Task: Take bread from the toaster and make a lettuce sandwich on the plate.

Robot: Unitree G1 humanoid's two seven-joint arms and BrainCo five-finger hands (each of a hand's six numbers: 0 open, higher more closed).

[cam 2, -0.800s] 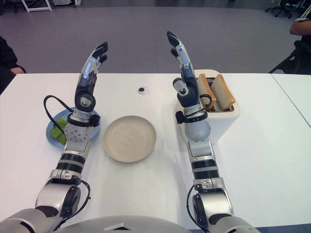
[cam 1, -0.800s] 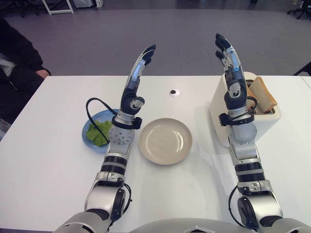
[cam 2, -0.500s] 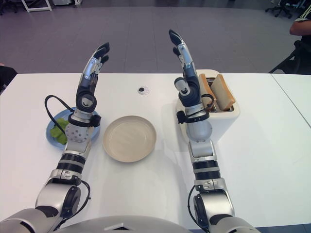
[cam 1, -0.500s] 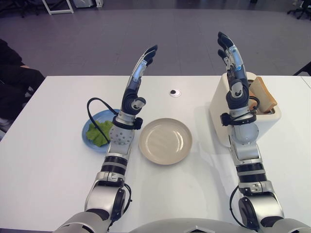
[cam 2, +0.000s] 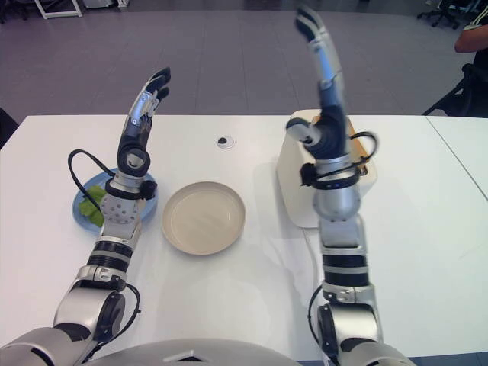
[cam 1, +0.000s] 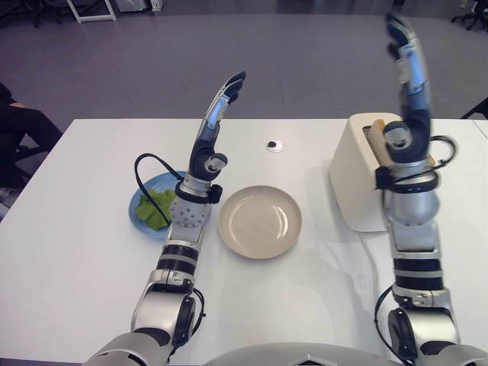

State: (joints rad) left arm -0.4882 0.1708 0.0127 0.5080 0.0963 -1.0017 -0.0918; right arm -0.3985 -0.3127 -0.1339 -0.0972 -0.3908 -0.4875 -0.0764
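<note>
A cream toaster (cam 1: 355,179) stands at the right of the white table, with a sliver of toast (cam 1: 377,136) showing in its slot behind my arm. My right hand (cam 1: 406,65) is raised above the toaster, fingers straight and empty, and its forearm covers most of the bread. A round beige plate (cam 1: 260,221) lies at the table's middle with nothing on it. Green lettuce (cam 1: 155,207) rests in a blue dish (cam 1: 149,187) to the left. My left hand (cam 1: 216,120) is held up open between the blue dish and the plate.
A small black and white disc (cam 1: 274,145) lies on the table behind the plate. A black cable (cam 1: 142,169) loops from my left wrist over the blue dish. Another white table (cam 2: 465,145) stands to the right.
My right hand has risen and moved right, from beside the toaster's left side to above it, now covering the bread. The left hand has kept still. A person at the left edge has drawn back.
</note>
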